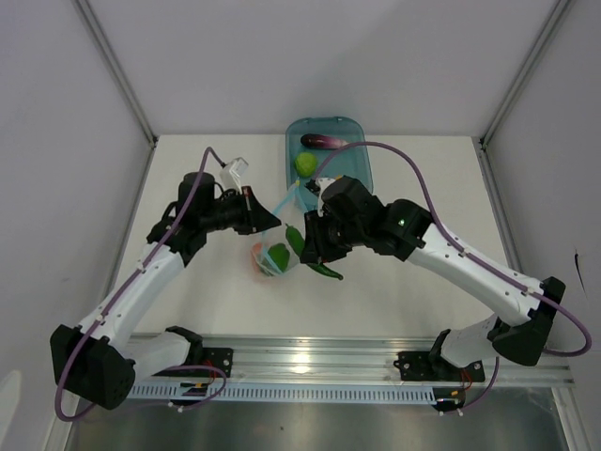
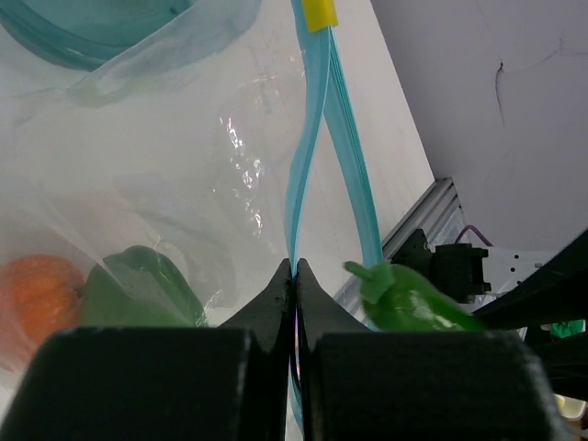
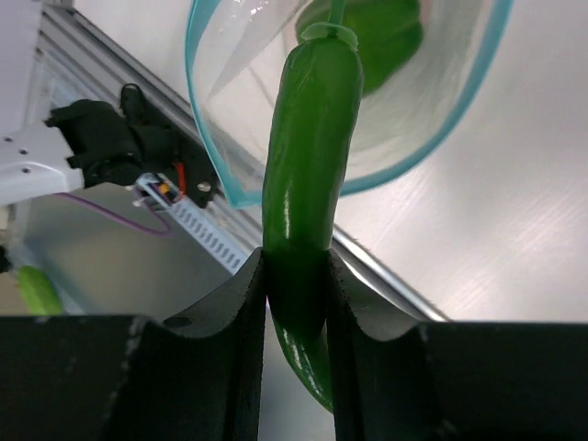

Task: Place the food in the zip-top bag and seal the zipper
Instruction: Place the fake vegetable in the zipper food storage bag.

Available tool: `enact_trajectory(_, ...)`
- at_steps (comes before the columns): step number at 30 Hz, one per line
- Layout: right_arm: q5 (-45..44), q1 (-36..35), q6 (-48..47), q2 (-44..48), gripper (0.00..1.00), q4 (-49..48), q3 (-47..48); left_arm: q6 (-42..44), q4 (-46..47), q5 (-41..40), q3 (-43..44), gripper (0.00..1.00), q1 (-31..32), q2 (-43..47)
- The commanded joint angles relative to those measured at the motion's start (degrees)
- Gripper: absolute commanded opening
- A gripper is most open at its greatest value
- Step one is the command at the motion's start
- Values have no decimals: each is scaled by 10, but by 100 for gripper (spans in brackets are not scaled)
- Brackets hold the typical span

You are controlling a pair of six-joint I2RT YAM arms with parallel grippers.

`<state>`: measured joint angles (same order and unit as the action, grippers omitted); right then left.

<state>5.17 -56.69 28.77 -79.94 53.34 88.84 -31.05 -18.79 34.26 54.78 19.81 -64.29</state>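
While the left fingers pinch the blue zipper, the right fingers clamp the glossy green pepper, stem pointing lengthwise into the zip-top bag.

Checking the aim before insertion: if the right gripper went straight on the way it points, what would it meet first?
The green pepper in the right gripper leads into the open zip-top bag; likely first contact is the green piece already inside, though depth is unclear.

Glossy smooth plastic pepper, clear crinkly shiny bag, matt white table, ribbed metal rail
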Motion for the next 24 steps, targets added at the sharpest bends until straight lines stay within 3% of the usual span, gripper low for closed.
enact_trajectory(1,45,0,73,-18,0,-52,3,-6,47,25,-13,1,1,38)
enact_trajectory(20,15,47,294,-37,4,-262,-83,-34,110,47,-78,1,6,103)
enact_trajectory(24,-16,47,304,-39,17,-275,-87,-44,123,49,-90,0,8,105)
